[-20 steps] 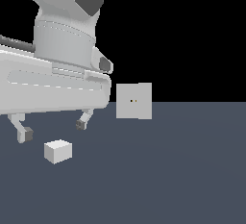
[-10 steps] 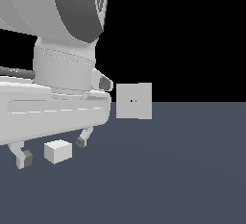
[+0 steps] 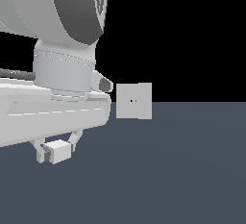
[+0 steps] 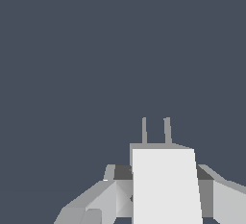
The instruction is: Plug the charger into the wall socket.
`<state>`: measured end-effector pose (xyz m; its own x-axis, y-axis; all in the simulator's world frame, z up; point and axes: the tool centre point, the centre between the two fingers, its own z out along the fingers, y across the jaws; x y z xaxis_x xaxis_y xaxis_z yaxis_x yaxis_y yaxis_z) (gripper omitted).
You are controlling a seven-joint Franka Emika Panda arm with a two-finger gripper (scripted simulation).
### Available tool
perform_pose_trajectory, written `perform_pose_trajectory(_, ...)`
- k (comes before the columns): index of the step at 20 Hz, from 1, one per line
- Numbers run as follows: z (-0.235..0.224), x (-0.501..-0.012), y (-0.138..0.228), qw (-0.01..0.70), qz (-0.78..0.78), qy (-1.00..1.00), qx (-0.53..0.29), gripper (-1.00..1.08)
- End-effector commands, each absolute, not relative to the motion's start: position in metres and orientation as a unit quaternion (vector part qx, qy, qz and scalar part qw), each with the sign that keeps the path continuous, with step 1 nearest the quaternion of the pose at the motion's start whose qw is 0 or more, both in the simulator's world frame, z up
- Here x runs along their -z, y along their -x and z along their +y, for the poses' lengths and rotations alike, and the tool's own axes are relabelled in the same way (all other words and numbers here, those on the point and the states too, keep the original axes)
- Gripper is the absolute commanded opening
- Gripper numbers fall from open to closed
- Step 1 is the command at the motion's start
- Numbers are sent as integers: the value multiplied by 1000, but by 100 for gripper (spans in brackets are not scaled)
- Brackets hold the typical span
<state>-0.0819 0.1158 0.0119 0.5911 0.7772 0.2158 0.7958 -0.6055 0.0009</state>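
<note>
flat slate-blue floor meets a plain black backdrop at the horizon.

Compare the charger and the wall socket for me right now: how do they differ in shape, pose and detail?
The charger is a small boxy block; the wall socket is a larger flat square panel. The charger sits between the end effector fingers, while the wall socket stands upright on its own, apart from the arm. In the wrist view the charger shows two thin prongs; the wall socket has two tiny holes near its centre. Both are plain off-white.
</note>
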Motion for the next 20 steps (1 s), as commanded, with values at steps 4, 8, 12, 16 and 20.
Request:
perform_pose_trajectory(4, 115, -12, 81, 48, -440, 892, 98, -100)
perform_pose_trajectory(8, 112, -15, 77, 46, -425, 899, 99, -100)
perform_pose_trajectory(12, 105, -21, 69, 43, -395, 912, 100, -100)
perform_pose_trajectory(16, 94, -30, 58, 39, -351, 930, 103, -100)
perform_pose_trajectory(20, 79, -42, 46, 33, -293, 950, 106, -100)
